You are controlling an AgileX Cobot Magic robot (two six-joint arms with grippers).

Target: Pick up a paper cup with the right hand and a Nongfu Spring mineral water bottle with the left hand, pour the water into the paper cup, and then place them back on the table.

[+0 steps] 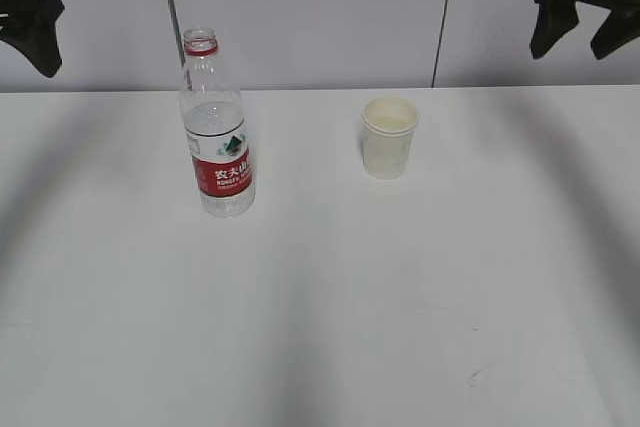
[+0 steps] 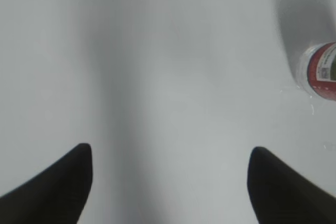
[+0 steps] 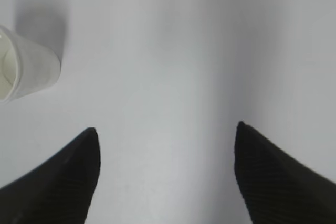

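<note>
The Nongfu Spring mineral water bottle (image 1: 216,132) stands upright and uncapped on the white table (image 1: 320,297), left of centre; its base shows at the right edge of the left wrist view (image 2: 320,72). The paper cup (image 1: 388,137) stands upright right of centre; it shows at the left edge of the right wrist view (image 3: 26,69). My left gripper (image 2: 170,153) is open and empty, high at the far left (image 1: 35,22). My right gripper (image 3: 167,132) is open and empty, high at the far right (image 1: 580,17). Both are well away from the objects.
A pale wall with two dark vertical seams (image 1: 170,7) rises behind the table. Small dark scuffs (image 1: 480,375) mark the tabletop near the front right. Soft arm shadows fall across both sides.
</note>
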